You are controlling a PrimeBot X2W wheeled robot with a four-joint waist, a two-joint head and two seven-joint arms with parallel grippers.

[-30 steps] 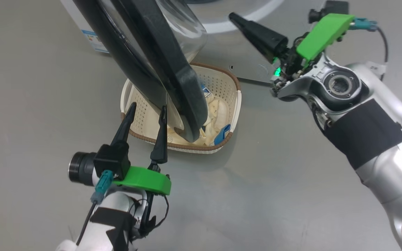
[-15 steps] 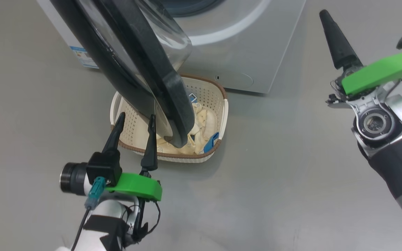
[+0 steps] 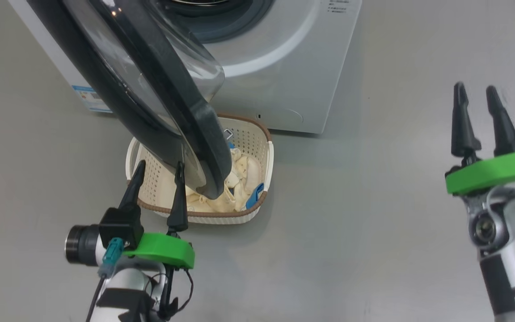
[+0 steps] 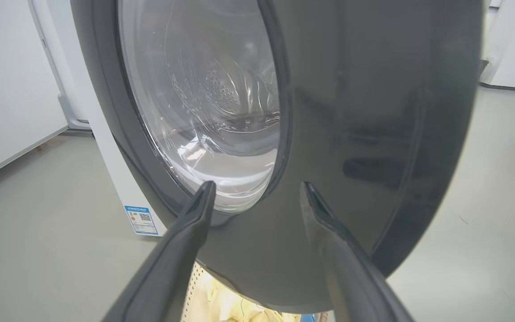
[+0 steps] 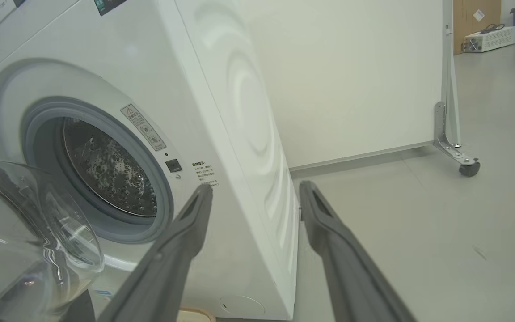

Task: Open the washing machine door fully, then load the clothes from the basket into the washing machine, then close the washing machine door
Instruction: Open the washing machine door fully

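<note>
So, washing machine door [image 3: 206, 147] swung out over the basket [image 3: 221, 218]; clothes [image 3: 239, 176] not loaded yet. Fingers apart, empty, on left gripper [image 3: 159, 164] and right gripper [image 3: 475, 87].

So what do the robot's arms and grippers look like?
The left gripper and right gripper have two long, tapering black fingers on a bright green mount. The left arm is white with black tape, a teal plug on a dark cable and a black camera. The right arm is silver with a black band.
</note>
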